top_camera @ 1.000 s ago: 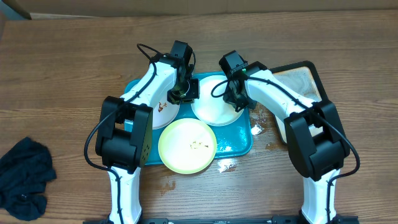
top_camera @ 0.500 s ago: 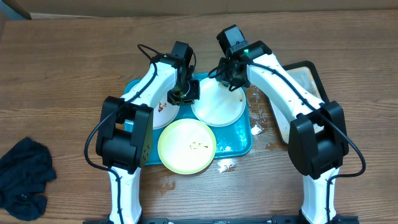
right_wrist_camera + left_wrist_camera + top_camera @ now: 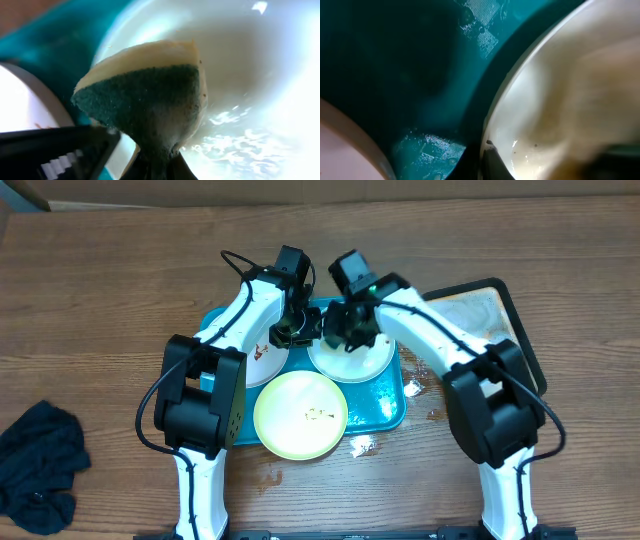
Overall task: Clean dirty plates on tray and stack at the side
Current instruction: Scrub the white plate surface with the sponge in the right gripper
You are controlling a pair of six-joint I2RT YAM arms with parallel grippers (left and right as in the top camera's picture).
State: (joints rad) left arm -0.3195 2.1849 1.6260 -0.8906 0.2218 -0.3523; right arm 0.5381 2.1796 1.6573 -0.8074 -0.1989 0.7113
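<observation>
Both arms reach forward and meet over the far half of the tray. The left pincer is clenched at the left rim of the right-hand white plate. Whether it grips the rim cannot be told. The right pincer grasps a sponge over that plate.

Blue tray carried three plates: left white plate, centre white plate, yellow-green plate overhanging the near rim. Left gripper and right gripper sat close together over centre plate's left side. Dark cloth lay well apart, left.
</observation>
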